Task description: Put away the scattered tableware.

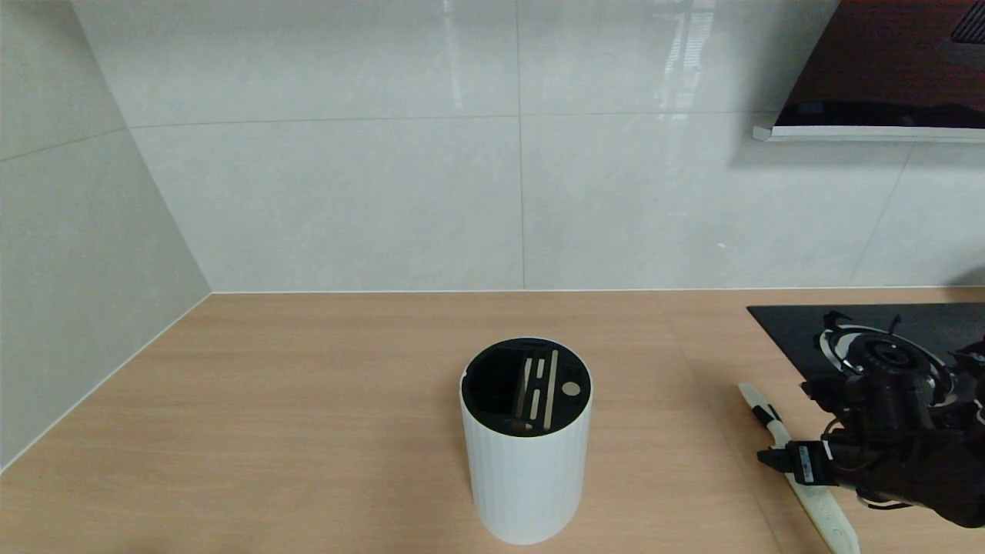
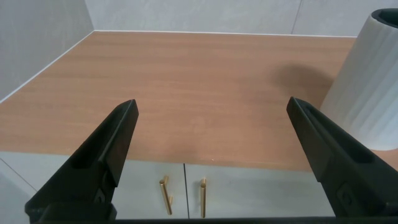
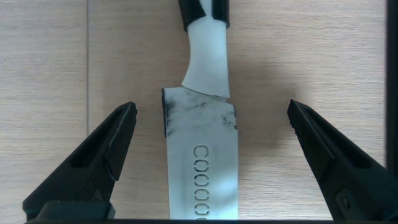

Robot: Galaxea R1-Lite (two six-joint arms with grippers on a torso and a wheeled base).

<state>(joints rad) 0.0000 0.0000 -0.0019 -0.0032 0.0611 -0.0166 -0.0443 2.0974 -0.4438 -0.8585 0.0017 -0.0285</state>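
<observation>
The knife (image 1: 779,437) lies flat on the wooden counter (image 1: 308,400), at about 3 o'clock from the white holder (image 1: 527,462) and well apart from it. Its handle points toward 11 o'clock, to the wall, and its blade runs toward 5 o'clock, to the front edge of the counter. The blade is white, with dark grey smudges near its wide end and a row of small oval marks along its length. A narrow white neck joins the blade to the handle, which is black and white.

The right gripper (image 3: 211,109) hangs just over the knife, above the place where blade and neck meet. Its two fingers are wide apart, one on each side of the blade, and they do not touch it.

The holder is a tall ribbed cylinder that stands upright near the middle of the counter. Its top is black, with one large opening, some thin slots and a small round hole.

The left gripper (image 2: 211,102) is over the front edge of the counter, at about 8 o'clock from the holder, with its fingers also spread. Below it are cabinet doors with gold handles (image 2: 202,198).

A black stove (image 1: 846,331) sits at 2 o'clock from the holder, just beside the knife handle.
</observation>
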